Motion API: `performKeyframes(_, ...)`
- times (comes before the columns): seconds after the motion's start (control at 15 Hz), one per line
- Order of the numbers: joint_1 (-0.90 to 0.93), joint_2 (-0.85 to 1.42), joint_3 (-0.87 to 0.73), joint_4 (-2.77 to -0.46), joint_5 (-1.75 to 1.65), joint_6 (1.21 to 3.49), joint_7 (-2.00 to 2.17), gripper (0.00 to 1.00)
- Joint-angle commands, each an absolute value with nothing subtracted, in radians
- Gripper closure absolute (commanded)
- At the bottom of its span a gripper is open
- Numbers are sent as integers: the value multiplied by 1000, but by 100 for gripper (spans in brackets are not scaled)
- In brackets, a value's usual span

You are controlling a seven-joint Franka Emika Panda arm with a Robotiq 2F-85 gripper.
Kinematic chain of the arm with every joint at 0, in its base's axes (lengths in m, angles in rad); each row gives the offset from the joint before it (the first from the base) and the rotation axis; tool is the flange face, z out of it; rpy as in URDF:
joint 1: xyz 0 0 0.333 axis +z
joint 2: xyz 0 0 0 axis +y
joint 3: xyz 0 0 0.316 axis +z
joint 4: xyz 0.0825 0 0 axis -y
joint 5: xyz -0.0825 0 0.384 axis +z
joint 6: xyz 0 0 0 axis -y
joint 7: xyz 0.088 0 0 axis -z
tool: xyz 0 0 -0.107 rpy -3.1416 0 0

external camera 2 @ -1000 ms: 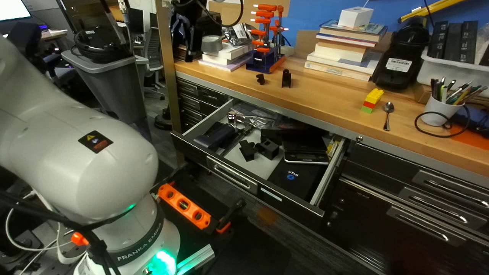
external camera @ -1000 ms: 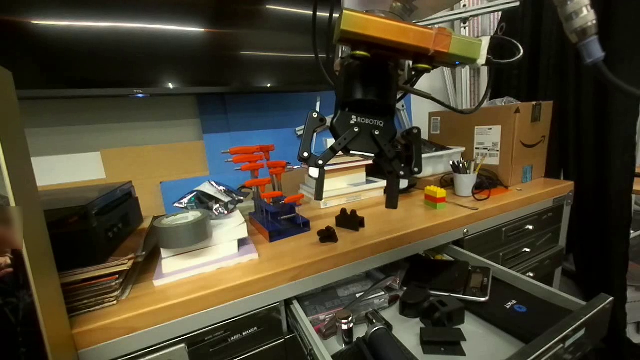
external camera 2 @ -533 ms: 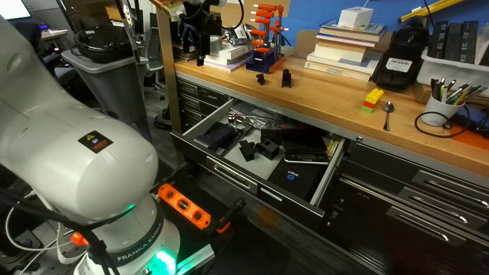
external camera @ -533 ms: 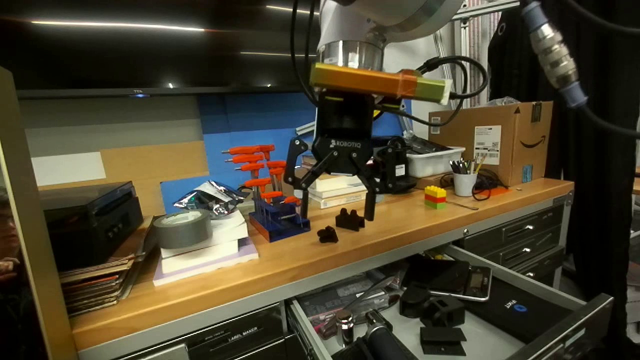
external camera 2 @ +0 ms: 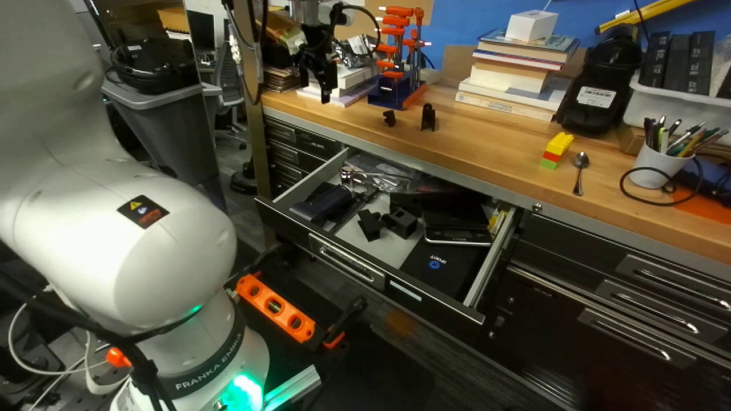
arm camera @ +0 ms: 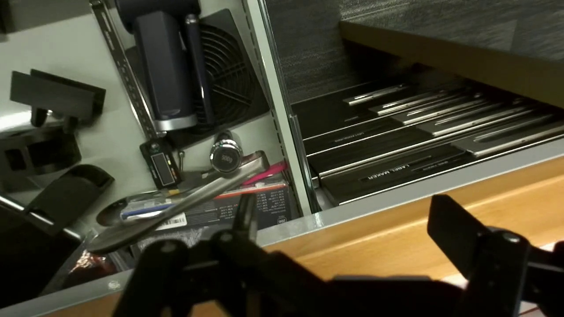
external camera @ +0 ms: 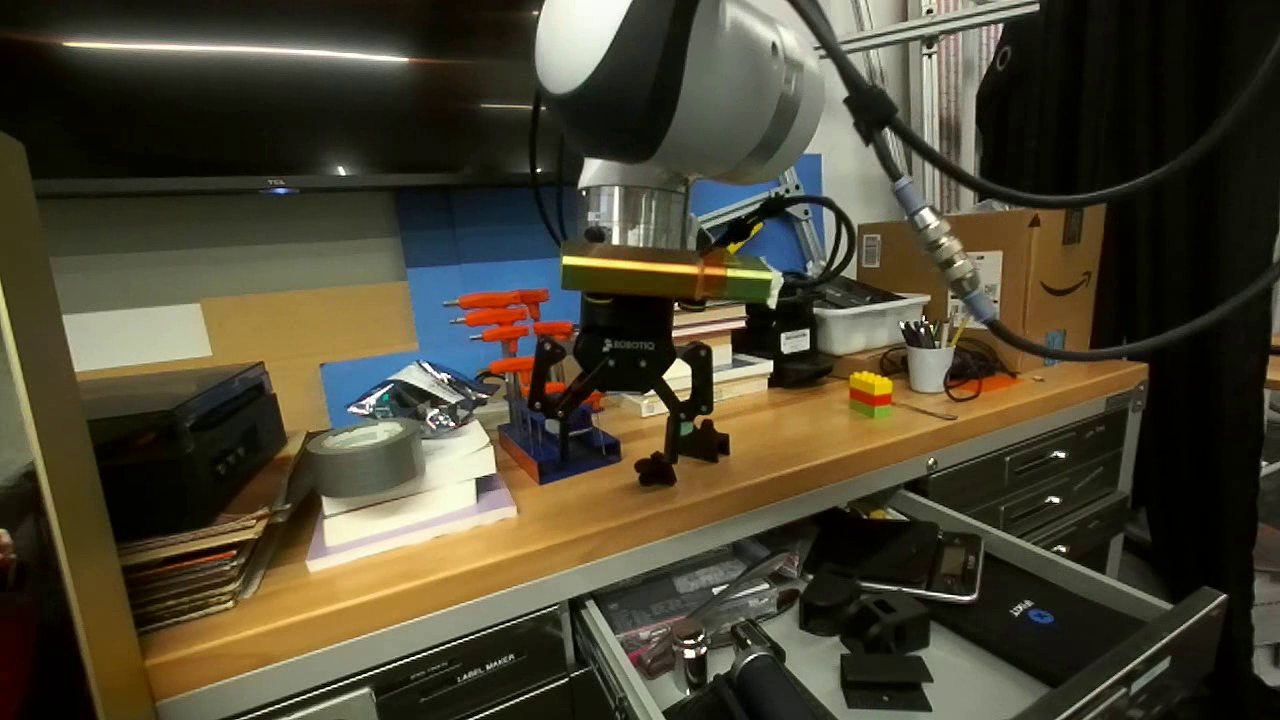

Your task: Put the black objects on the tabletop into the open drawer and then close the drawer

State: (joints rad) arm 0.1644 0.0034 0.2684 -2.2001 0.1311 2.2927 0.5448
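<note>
On the wooden tabletop (external camera: 800, 440) lie two black objects in both exterior views: a small chunk (external camera: 656, 470) and a larger two-pronged piece (external camera: 710, 442). My gripper (external camera: 618, 442) hangs above the bench with its jaws wide apart and nothing between them. In that view one finger overlaps the larger piece, but whether they touch cannot be told. An exterior view shows the gripper (external camera 2: 315, 90) well to one side of the chunk (external camera 2: 389, 118). The drawer (external camera 2: 434, 302) is pulled out, with several black parts inside. From the wrist view, neither tabletop object is visible.
A blue stand (external camera: 560, 455) with orange-red hex keys is behind the gripper. Books (external camera: 420, 525) carrying a tape roll (external camera: 365, 458) lie to one side. Toy bricks (external camera: 870, 395), a spoon (external camera 2: 580, 165) and a pen cup (external camera 2: 657, 165) stand farther along the bench.
The gripper has come down closer to the tabletop and shifted sideways, toward the hex-key stand in an exterior view. Its jaws have stayed wide. Black objects and drawer are unmoved.
</note>
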Motion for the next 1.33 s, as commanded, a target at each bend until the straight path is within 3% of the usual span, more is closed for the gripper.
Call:
performKeyframes(0.0, 182, 144, 234, -2069, 91, 2321, 526, 0)
performKeyframes(0.6, 233, 345, 133, -1889, -80, 2332, 493, 0)
performKeyframes(1.27, 319, 382, 35, -1832, -315, 2335, 557, 0)
